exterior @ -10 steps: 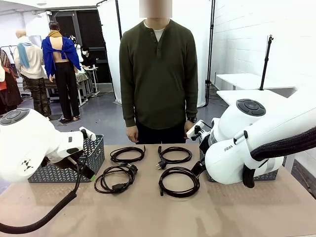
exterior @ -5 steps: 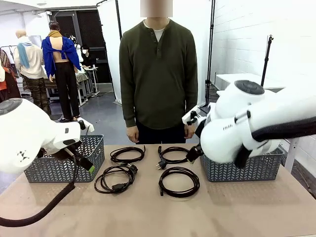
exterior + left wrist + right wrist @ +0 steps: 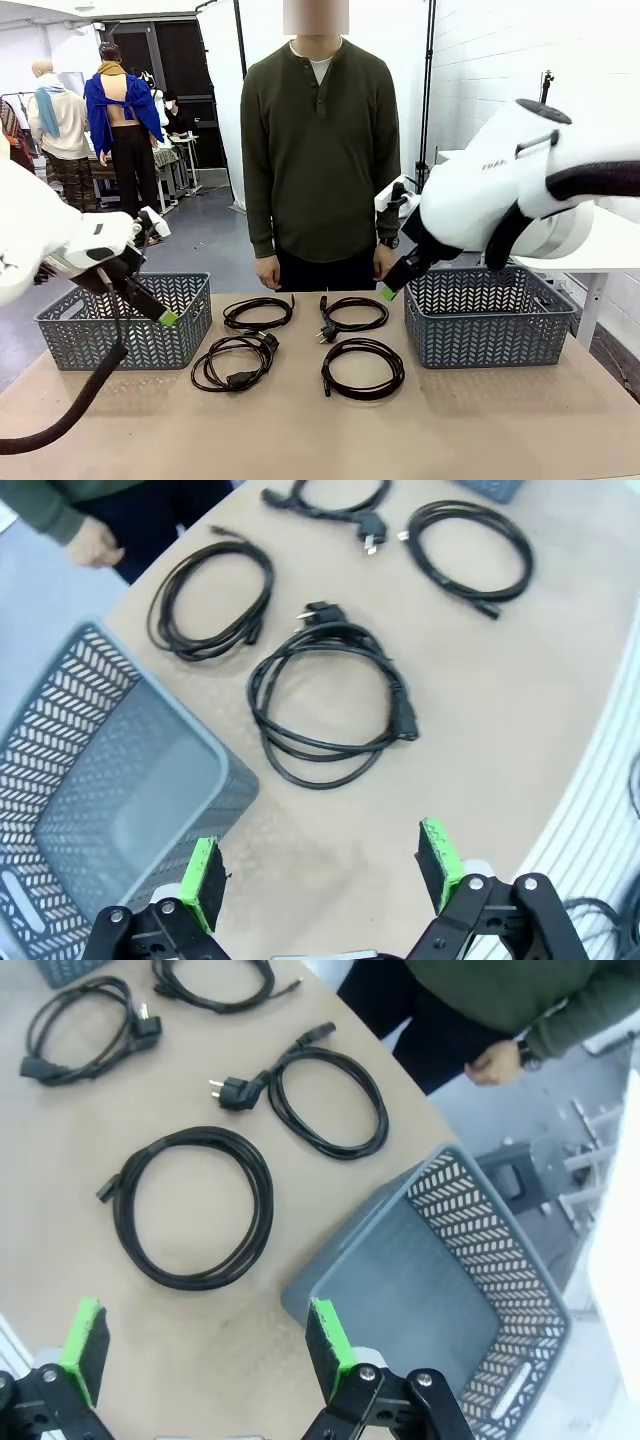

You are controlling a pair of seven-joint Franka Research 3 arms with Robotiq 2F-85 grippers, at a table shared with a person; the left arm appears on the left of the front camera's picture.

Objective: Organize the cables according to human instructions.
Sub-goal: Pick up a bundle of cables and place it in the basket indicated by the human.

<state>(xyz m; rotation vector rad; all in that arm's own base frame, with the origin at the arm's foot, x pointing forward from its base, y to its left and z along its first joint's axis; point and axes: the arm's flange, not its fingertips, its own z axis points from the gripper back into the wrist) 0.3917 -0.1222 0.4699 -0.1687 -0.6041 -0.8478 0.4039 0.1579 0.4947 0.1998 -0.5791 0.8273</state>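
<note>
Cables, four black looped cords with chunky plugs, lie in two rows of two at the middle of the desk, between the grey left basket and the matching right basket. Above them the left gripper and the right gripper hang clear of the desk, one by each basket, jaws spread wide and holding nothing. At the far side the person stands with both hands down, so no cord is visibly singled out. A move made now could well take the wrong bundle or feed the wrong basket. The loops lie close together, and a plug of the far right bundle reaches toward its left neighbour, so a lift might drag a second cord along. None of the coils appears tied, so a bundle pinched by one strand would likely unwind and trail over a basket rim. Thin cord lying flat also invites a scrape or a miss. The desk is plain tan and matt. Beyond it are grey floor, a white screen on black stands, and a white brick wall at right.
</note>
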